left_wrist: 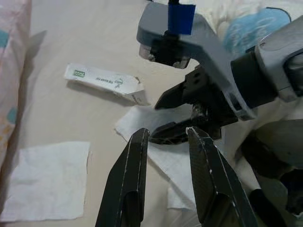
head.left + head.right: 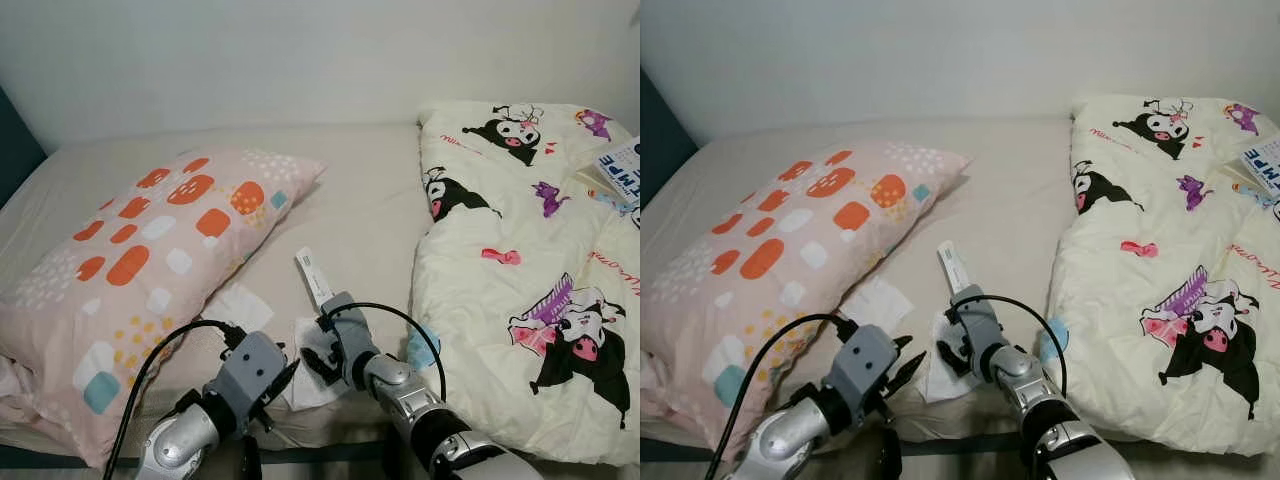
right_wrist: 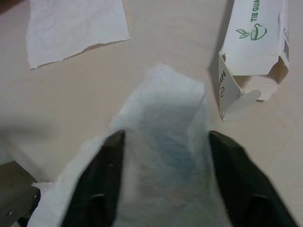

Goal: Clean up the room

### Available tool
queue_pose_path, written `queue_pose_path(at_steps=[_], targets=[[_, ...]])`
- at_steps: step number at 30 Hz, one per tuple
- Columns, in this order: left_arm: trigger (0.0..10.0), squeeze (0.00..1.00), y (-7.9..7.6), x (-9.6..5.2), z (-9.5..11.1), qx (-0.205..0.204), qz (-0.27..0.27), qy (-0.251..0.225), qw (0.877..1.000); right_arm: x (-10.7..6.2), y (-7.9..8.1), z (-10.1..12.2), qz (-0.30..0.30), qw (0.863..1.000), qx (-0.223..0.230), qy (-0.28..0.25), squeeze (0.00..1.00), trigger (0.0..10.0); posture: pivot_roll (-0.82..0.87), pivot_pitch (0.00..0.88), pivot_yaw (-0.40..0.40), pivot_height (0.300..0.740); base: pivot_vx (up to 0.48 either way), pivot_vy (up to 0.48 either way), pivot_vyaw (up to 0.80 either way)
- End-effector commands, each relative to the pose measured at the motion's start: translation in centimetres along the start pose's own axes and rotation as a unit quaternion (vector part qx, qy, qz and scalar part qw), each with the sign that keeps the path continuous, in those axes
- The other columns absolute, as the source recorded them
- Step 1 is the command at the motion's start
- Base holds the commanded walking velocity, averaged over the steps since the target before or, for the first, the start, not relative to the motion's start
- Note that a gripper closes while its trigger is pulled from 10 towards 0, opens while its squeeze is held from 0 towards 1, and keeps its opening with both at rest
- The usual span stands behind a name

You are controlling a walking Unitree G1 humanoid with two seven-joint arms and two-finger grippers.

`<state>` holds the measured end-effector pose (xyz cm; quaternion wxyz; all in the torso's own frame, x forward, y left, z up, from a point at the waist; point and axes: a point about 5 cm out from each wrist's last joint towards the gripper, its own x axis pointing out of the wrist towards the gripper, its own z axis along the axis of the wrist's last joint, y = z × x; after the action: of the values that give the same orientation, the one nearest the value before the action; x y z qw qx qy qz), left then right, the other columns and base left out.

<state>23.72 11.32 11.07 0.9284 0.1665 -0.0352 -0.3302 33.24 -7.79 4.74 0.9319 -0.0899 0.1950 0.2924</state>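
Note:
A crumpled white tissue [image 3: 161, 109] lies on the beige sheet near the bed's front edge. My right gripper [image 3: 163, 142] is open, its two fingers straddling this tissue; the tissue lies under them. My left gripper [image 1: 168, 137] hovers open just to the left, pointing at the same tissue [image 2: 300, 395] and at the right gripper [image 2: 322, 362], with nothing between its fingers. A flat square tissue [image 2: 240, 305] rests beside the pillow. A small white tea box [image 2: 313, 278] with one end flap open lies just beyond the crumpled tissue.
A pink pillow [image 2: 150, 250] with orange spots takes up the bed's left side. A cream cartoon-print comforter [image 2: 520, 270] is bunched on the right, with a book [image 2: 625, 170] on its far corner and a light blue item [image 2: 422, 350] at its edge.

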Motion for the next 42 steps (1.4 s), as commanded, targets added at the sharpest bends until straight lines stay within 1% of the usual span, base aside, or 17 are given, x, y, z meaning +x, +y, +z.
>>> queue_pose_path(at_steps=[1,2,4,16,17,18,19,20,21,22,23,24,31,39,40,41,42], targets=[[10.0,0.00,-0.3,-0.3,-0.2,-0.001,-0.009,0.009,1.000,0.0,0.3,-0.4,0.007,1.000,-0.002,0.008,0.00,1.8,0.10,0.208,-0.018,0.586,0.000,0.000,0.00],[10.0,0.00,-0.3,-0.3,-0.2,-0.001,-0.009,0.009,1.000,0.0,0.3,-0.4,0.007,1.000,-0.002,0.008,0.00,1.8,0.10,0.208,-0.018,0.586,0.000,0.000,0.00],[10.0,0.00,-0.4,-0.3,-0.2,0.000,-0.010,0.010,1.000,0.0,0.3,-0.4,0.006,1.000,-0.002,0.009,0.00,0.0,0.10,0.210,-0.019,0.586,0.000,0.000,0.00],[10.0,0.00,-0.1,0.1,-0.2,0.005,-0.011,0.012,1.000,-0.1,-0.4,-0.4,-0.002,1.000,-0.002,0.009,0.00,0.0,0.09,0.210,-0.016,0.586,0.000,0.000,0.00],[10.0,0.00,-0.1,0.1,-0.2,0.006,-0.012,0.012,1.000,-0.2,-0.4,-0.3,-0.003,1.000,-0.003,0.008,0.00,3.6,0.09,0.210,-0.016,0.586,0.000,0.000,0.00],[10.0,0.00,-0.1,0.1,-0.2,0.006,-0.012,0.012,1.000,-0.2,-0.4,-0.3,-0.003,1.000,-0.003,0.008,0.00,3.6,0.09,0.210,-0.016,0.586,0.000,0.000,0.00],[10.0,0.00,-0.1,0.1,-0.2,0.006,-0.013,0.012,1.000,-0.2,-0.6,-0.1,-0.008,1.000,-0.007,0.002,0.00,7.7,0.09,0.212,-0.015,0.586,0.000,0.000,0.00],[10.0,0.00,-0.1,0.1,-0.1,0.007,-0.013,0.012,1.000,-0.2,-0.8,0.1,-0.019,1.000,-0.006,-0.004,0.09,10.0,0.10,0.217,-0.014,0.586,0.000,0.000,0.00],[10.0,0.00,-0.1,0.1,-0.1,0.007,-0.013,0.012,1.000,-0.2,-0.8,0.1,-0.019,1.000,-0.006,-0.004,0.09,10.0,0.10,0.217,-0.014,0.586,0.000,0.000,0.00],[10.0,0.00,-0.1,0.1,-0.1,0.007,-0.013,0.012,1.000,-0.2,-1.0,0.3,-0.026,1.000,-0.003,-0.009,0.62,10.0,0.10,0.217,-0.014,0.586,0.000,0.000,0.00],[10.0,0.00,-0.1,0.1,-0.1,0.007,-0.013,0.012,1.000,-0.2,-1.0,0.3,-0.026,1.000,-0.003,-0.009,0.62,10.0,0.10,0.217,-0.014,0.586,0.000,0.000,0.00],[10.0,0.00,-0.1,0.1,-0.1,0.007,-0.013,0.012,1.000,-0.2,-1.2,0.4,-0.030,0.999,0.002,-0.014,1.00,10.0,0.10,0.223,-0.014,0.586,0.000,0.000,0.00],[10.0,0.00,0.1,-0.2,0.3,0.007,-0.008,0.009,1.000,-0.2,-1.5,1.1,-0.037,0.999,0.004,-0.030,1.00,10.0,0.12,0.253,-0.013,0.586,0.000,0.000,0.00],[10.0,0.00,0.0,-0.7,0.6,0.009,-0.010,0.011,1.000,-0.1,-1.1,1.0,-0.013,0.999,0.022,-0.023,1.00,10.0,0.14,0.287,-0.015,0.586,0.000,0.000,0.00],[10.0,0.00,0.0,-0.8,0.6,0.010,-0.010,0.012,1.000,0.0,-1.0,0.9,-0.006,1.000,0.024,-0.017,0.82,10.0,0.14,0.293,-0.015,0.586,0.000,0.000,0.00],[10.0,0.00,0.1,-0.9,0.6,0.010,-0.010,0.013,1.000,0.0,-0.9,0.8,-0.002,1.000,0.025,-0.013,0.82,10.0,0.14,0.293,-0.015,0.586,0.000,0.000,0.00],[10.0,0.00,0.0,-1.0,0.6,0.011,-0.010,0.014,1.000,0.1,-0.7,0.7,0.002,1.000,0.024,-0.007,0.00,10.0,0.14,0.296,-0.015,0.586,0.000,0.000,0.00]])
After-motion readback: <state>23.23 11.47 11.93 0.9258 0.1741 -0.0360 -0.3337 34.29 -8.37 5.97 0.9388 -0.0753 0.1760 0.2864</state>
